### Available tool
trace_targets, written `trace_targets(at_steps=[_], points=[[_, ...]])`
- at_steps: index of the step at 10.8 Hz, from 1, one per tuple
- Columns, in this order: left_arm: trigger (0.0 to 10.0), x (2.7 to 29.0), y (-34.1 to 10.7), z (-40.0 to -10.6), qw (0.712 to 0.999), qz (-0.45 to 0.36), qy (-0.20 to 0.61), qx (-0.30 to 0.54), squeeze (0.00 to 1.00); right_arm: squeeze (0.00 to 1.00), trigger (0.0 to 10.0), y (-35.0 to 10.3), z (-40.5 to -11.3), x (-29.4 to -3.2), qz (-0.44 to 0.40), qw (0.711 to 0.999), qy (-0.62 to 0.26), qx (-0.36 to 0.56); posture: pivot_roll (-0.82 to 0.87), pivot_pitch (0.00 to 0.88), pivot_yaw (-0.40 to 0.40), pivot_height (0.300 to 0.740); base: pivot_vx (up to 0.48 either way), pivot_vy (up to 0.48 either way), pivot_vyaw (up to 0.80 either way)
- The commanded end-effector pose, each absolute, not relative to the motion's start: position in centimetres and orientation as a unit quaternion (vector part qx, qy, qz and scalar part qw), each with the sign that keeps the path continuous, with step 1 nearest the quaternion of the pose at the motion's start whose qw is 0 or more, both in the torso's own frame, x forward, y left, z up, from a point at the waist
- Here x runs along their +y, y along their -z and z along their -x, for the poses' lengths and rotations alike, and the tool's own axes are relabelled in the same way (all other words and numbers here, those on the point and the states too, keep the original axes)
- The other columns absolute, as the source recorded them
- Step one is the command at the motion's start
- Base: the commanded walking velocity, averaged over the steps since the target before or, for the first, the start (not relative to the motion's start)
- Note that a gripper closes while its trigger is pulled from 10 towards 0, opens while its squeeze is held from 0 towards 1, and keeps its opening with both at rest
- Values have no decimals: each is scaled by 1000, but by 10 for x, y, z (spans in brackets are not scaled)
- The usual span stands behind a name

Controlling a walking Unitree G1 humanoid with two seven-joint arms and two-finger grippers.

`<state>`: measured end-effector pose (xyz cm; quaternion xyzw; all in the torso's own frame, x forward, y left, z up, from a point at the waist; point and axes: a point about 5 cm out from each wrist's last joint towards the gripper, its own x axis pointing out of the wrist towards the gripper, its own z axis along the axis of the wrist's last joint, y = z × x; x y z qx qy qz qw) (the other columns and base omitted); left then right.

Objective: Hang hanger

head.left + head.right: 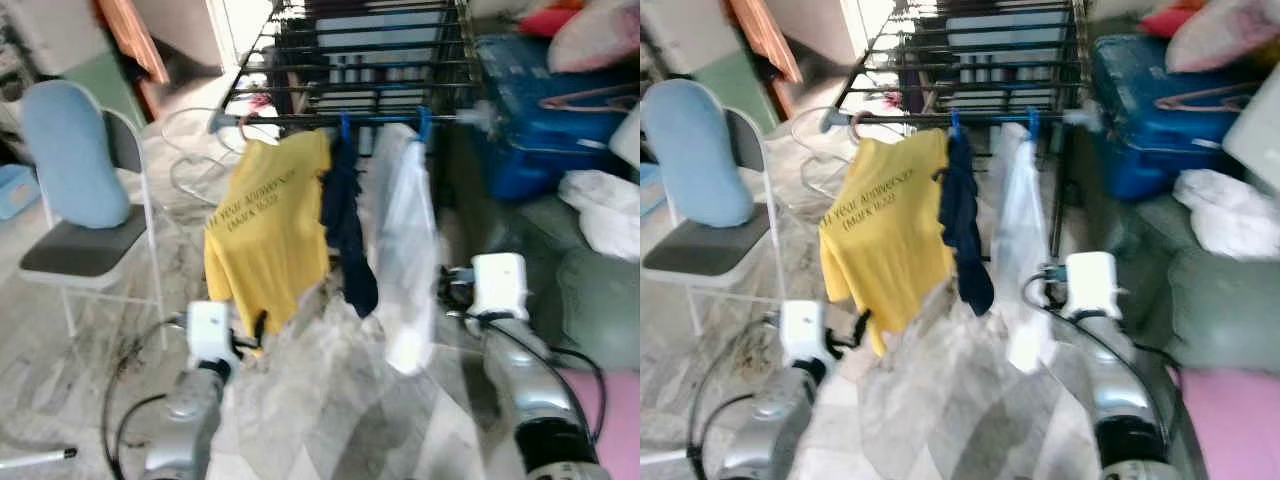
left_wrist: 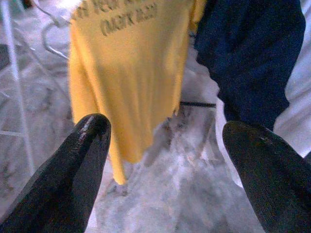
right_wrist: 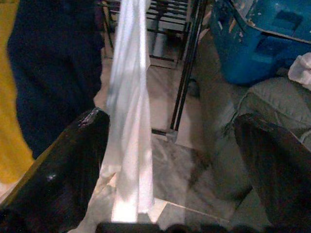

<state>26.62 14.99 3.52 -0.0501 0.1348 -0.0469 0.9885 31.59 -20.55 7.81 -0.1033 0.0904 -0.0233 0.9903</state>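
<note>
Marble floor [image 1: 330, 400]; shirts on rack [image 1: 350, 60].

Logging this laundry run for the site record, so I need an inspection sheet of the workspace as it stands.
Surface: grey marbled floor.
Job's things: yellow T-shirt, navy garment and white garment hang from the drying rack.
Clutter: blue bin, white bags.
Grippers: left gripper and right gripper open, holding nothing.
Cables: black leads along both arms.
Surroundings: folding chair, robot's left.
</note>
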Motion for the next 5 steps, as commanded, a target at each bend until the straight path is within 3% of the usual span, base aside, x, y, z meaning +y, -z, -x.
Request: trace_targets(at_steps=[1,4,5], points=[[10000,152,-27,-262,987,48,38,149,0,1000,10000,-66,-310,-202,106,988,11,110,-116,0,112,740,-386,0,0],[10000,162,-5,-253,982,29,27,187,0,965,10000,-41,-300,-190,104,983,-7,149,-118,0,108,740,-392,0,0],[10000,168,9,-246,976,13,24,217,0,408,10000,-26,-294,-187,88,980,-9,180,-119,0,109,740,0,0,0]])
